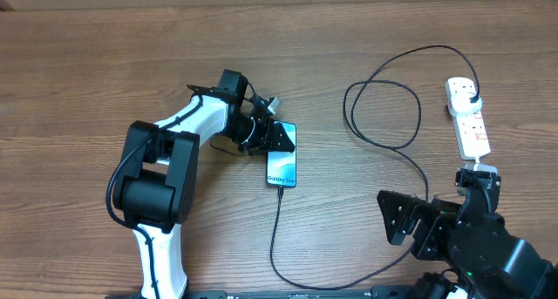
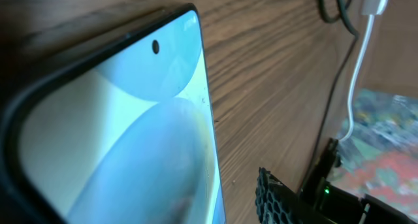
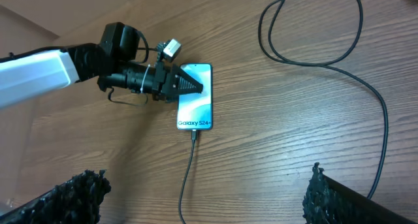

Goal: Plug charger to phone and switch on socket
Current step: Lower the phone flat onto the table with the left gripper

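Overhead view: a brown wood-grain table. The phone, a slim flat rectangle with dark edges and a glowing cyan screen, lies near the middle. My left claw, matte black on a glossy white arm, rests its tip over the phone's 10 o'clock corner. I cannot tell whether its fingers are clenched or parted. The charger, a thin black cable, leaves the phone's 6 o'clock edge, sweeps round toward 4 o'clock and loops. It ends in a white plug head seated in the socket, a white plastic strip with red markings at the table's 2 o'clock. My right claw hovers at 5 o'clock, holding nothing.

Left wrist view: the phone fills the frame, smooth glass with a rounded dark rim and a small round camera dot. Wood grain runs beside it. One of my rough black fingertips shows at the bottom, right of centre.

Right wrist view: the screen reads "Galaxy S24+". The connector tip meets the phone's 6 o'clock edge. My right claw's two rough black fingertips stand wide apart at the frame's 7 and 5 o'clock, released.

Both cable ends look seated, so I judge the plugging done. The switch is too small to read; pressing it seems to be what is left, and my right claw is nearest
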